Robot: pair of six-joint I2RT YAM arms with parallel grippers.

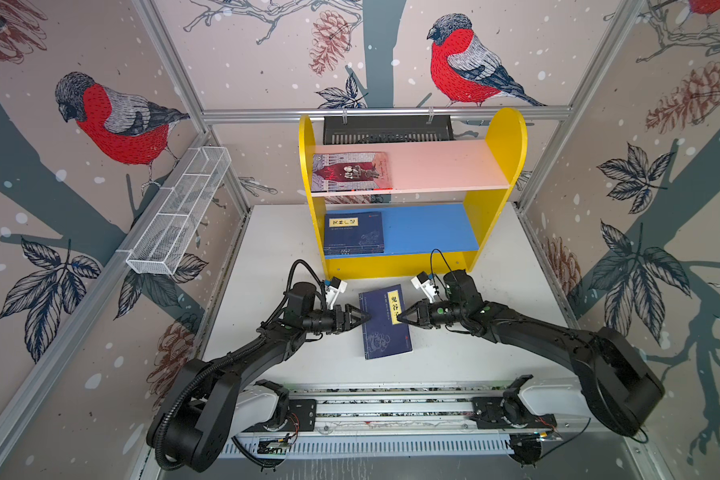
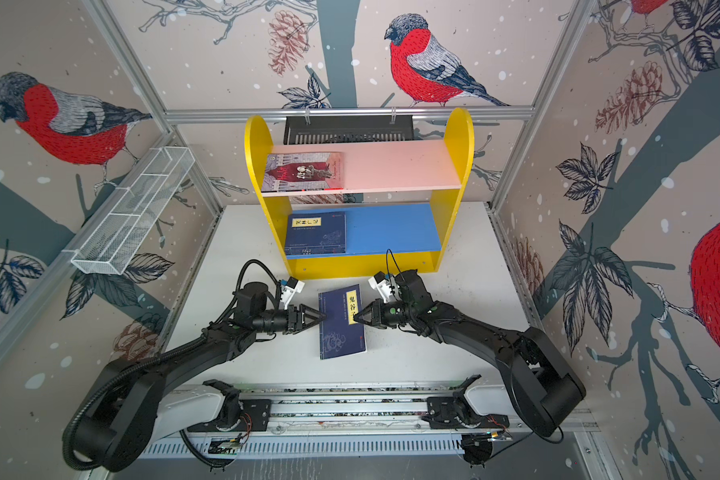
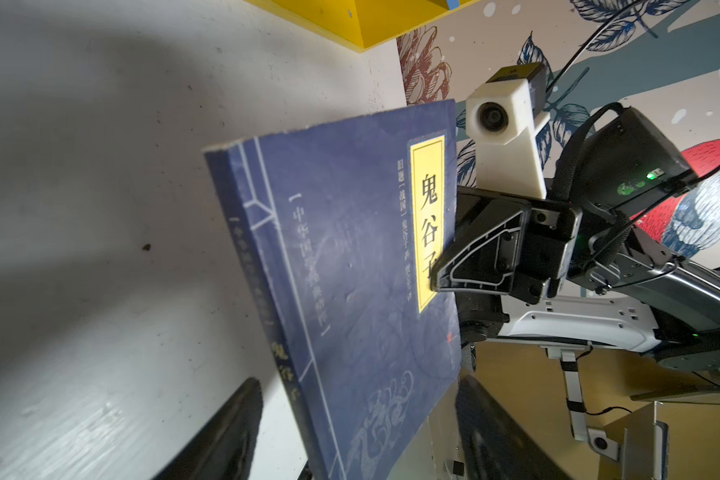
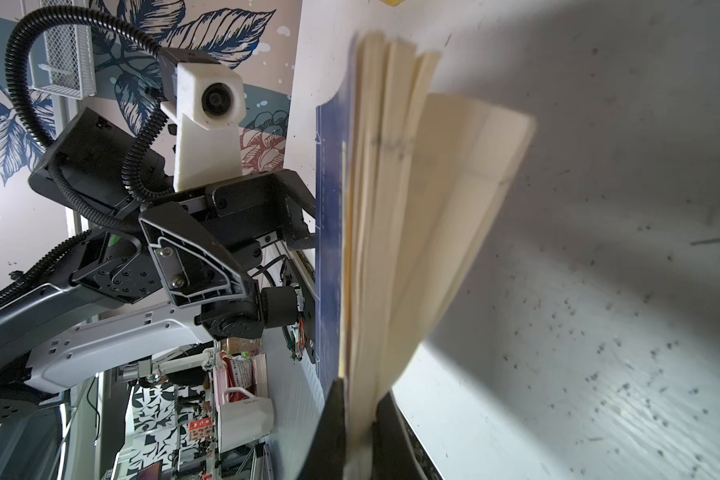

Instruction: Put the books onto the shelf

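Navy book [image 1: 384,332] is held above the desk [image 1: 287,232] at the shelf's [image 1: 506,137] six o'clock. My right tool [image 1: 399,319] pinches its three o'clock edge, tilting it, I judge, so my wide left tool [image 1: 368,316] can take the spine.

The small two-tier shelf with yellow side panels [image 1: 506,137] stands at the back of the white table [image 1: 267,257]. The grey-lilac illustrated paperback [image 1: 352,171] lies on its upper board at the left. A navy paperback [image 1: 353,232] lies on the lower board, also at the left. In front of the shelf, a second navy paperback [image 1: 383,336] is between the left gripper [image 1: 366,318] and the right gripper [image 1: 400,318].
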